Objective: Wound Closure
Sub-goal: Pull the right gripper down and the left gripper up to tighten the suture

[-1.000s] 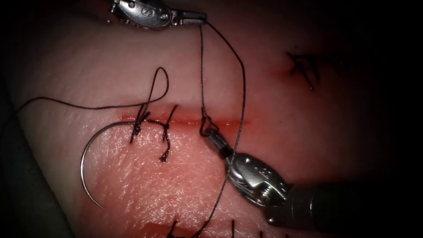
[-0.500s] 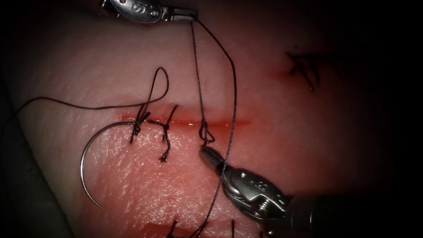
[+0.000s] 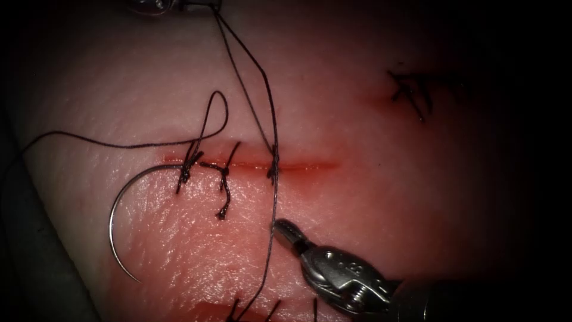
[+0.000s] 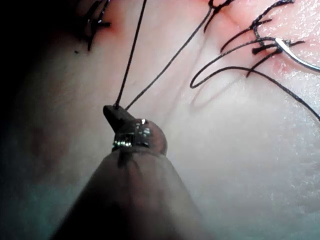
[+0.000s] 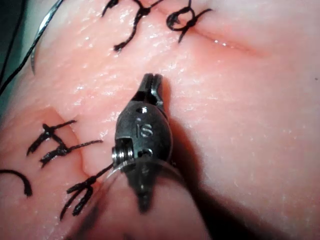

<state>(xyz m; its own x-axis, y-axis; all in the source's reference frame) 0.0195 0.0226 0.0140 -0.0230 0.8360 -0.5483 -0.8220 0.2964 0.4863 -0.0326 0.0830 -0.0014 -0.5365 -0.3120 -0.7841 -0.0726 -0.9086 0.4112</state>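
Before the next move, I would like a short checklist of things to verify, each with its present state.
1. Left arm's tool grips the dark thread: ok, jaws shut on two strands, one of which runs to the knot at the cut.
2. Right arm's tool holds nothing: ok, jaws shut and empty, below the cut beside the thread.
3. Curved steel needle is out of the tissue: ok, it lies free on the pale pork tissue, left of and below the cut.
4. Knot sits on the red cut line: ok.
5. Knot is tight enough: cannot tell.
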